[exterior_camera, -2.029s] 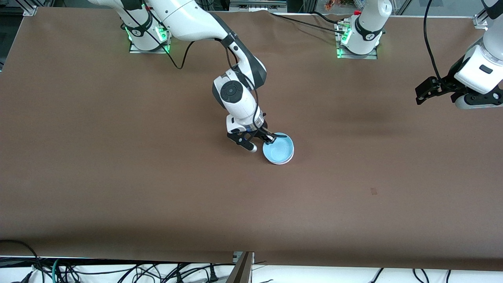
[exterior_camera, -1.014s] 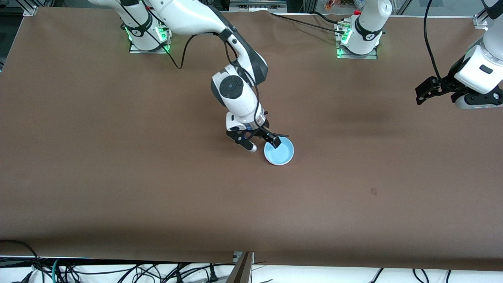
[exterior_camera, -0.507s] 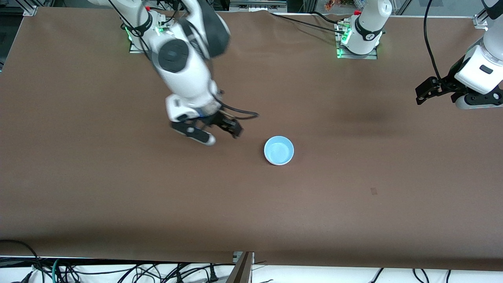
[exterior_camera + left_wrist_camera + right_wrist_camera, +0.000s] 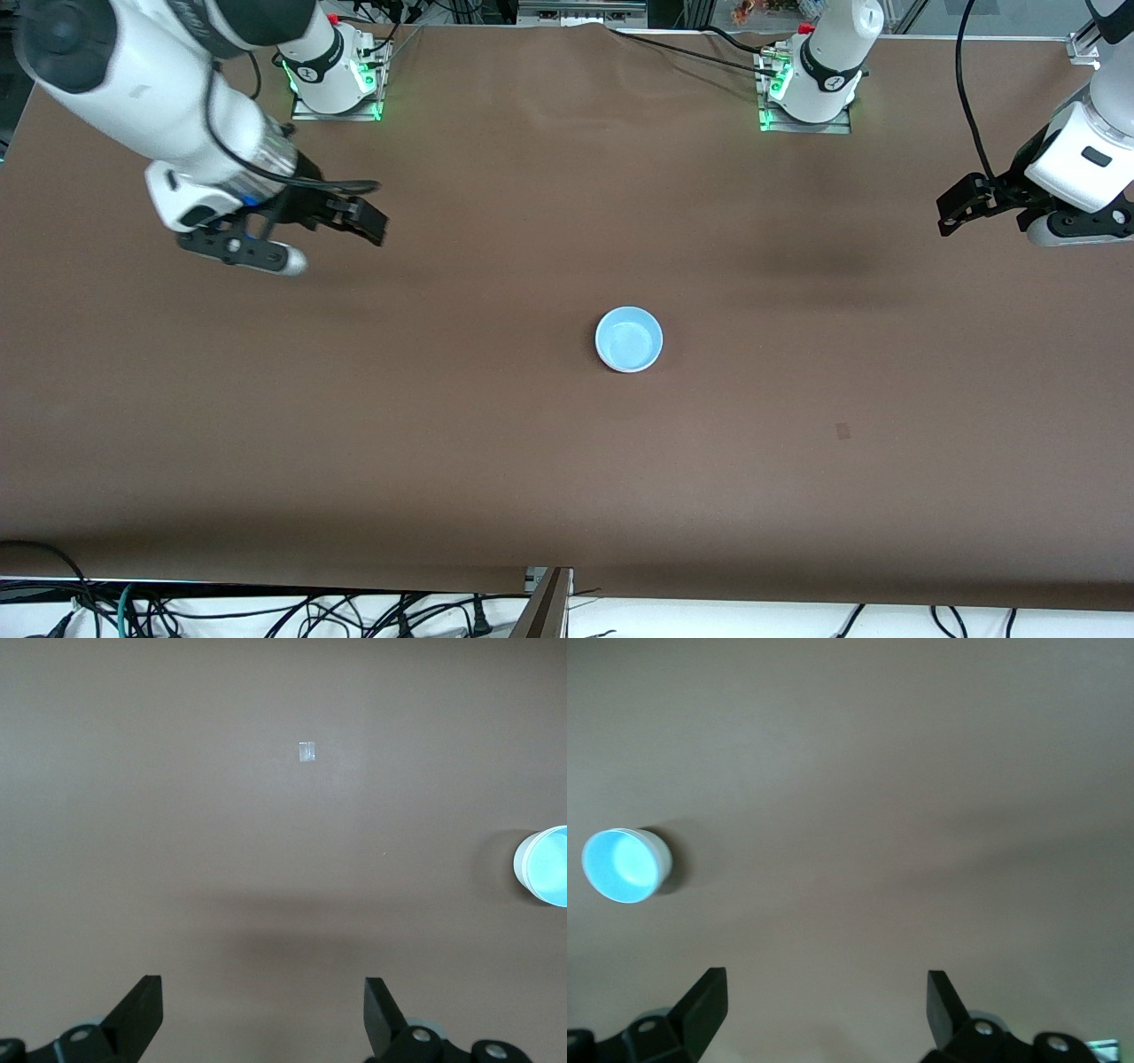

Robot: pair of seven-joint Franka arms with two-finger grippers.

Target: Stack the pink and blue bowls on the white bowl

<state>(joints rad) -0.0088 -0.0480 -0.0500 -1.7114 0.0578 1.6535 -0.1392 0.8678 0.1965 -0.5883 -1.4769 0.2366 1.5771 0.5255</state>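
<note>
Blue bowl (image 4: 629,339) sitting mid-table on a white bowl (image 4: 631,365) (only its rim peeking out).
Right gripper (image 4: 306,237) and left gripper (image 4: 961,213) are hanging open, both well apart from the bowls.

It was a robot lab, not a home. Two white arms (image 4: 159,97) were bolted on metal base plates (image 4: 337,111) with green lights at the edge of a wide table (image 4: 532,461) under brown cloth. Aluminium frame rails (image 4: 66,22) stood at the corners, and many loose cables (image 4: 266,616) lay below the table's near edge.
</note>
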